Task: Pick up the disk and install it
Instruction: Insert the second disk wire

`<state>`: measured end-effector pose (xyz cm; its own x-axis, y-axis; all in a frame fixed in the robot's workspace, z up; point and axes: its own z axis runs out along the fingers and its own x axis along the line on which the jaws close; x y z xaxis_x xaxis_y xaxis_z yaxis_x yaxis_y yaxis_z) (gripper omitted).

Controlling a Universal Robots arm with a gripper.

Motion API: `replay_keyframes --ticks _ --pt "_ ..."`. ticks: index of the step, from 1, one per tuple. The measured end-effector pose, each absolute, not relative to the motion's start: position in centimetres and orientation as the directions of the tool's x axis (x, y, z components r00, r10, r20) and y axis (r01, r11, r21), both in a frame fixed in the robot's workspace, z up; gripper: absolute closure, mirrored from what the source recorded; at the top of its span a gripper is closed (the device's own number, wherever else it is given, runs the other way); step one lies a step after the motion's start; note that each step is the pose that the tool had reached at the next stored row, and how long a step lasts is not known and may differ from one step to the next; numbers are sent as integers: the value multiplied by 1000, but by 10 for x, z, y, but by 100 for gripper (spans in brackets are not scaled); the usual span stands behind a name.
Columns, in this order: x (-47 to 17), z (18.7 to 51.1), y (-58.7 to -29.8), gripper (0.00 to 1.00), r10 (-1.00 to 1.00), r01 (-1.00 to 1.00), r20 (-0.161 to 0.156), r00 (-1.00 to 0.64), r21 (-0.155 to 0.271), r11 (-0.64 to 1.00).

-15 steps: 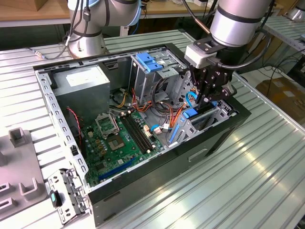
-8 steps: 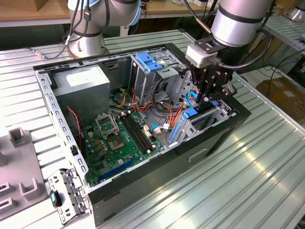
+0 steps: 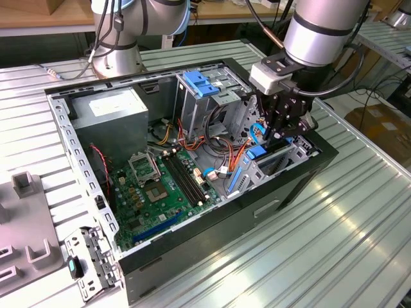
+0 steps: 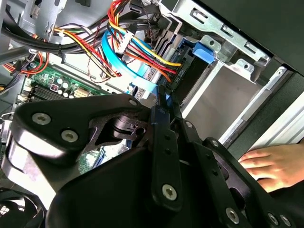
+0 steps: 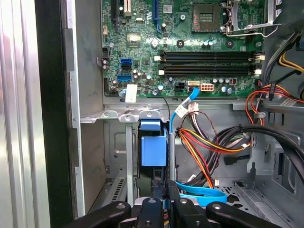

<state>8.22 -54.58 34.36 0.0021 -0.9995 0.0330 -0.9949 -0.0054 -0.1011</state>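
Note:
The disk stands on edge in the metal drive bay (image 3: 282, 160) at the front end of the open computer case (image 3: 302, 176). Its blue carrier end (image 5: 153, 145) shows in the slot, and also shows as a blue piece (image 3: 257, 153) and as a blue tab (image 4: 202, 51). My gripper (image 3: 277, 135) hangs straight down over that bay, its black fingers together. In both wrist views the gripper (image 5: 162, 197) (image 4: 164, 102) sits at the disk's dark edge with most likely something thin clamped between the fingers. I cannot tell whether the tips touch the disk.
A person's hand (image 4: 275, 164) is outside the case, by the table. Bundled coloured wires (image 5: 204, 147) and a blue flat cable (image 5: 199, 192) lie next to the slot. The motherboard (image 3: 160, 186), grey power-supply box (image 3: 109, 122) and tall cage with blue latch (image 3: 202, 83) fill the case.

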Motion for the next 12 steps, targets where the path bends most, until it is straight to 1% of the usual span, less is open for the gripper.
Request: replay_keyframes --ticks 11,12 --pt "82 339 -546 83 -999 -995 32 2 -101 -5" --pt "82 342 -546 76 -999 -995 32 2 -101 -5"
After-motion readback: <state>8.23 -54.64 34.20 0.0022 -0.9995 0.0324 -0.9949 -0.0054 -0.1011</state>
